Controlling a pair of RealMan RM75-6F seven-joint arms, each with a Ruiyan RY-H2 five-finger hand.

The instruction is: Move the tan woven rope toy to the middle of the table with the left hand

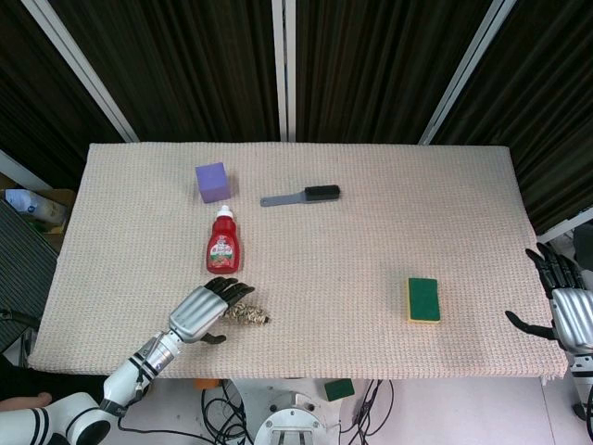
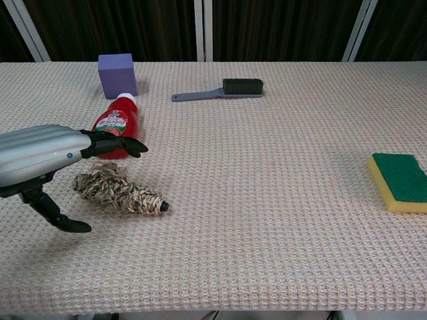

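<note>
Both hands open-fingered — left hand [image 2: 40,157] over rope toy [image 2: 120,190]; right hand [image 1: 565,311] head-view only.

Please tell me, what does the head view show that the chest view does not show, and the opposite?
Only the head view shows the right hand, open at the table's right edge, the left forearm, and the floor under the table's near edge.

Only the chest view shows from the side that the left hand hovers above the tan woven rope toy, its fingers apart over it and the thumb down beside it, not gripping.

Both show the table, ketchup bottle, purple cube, brush and sponge.
</note>
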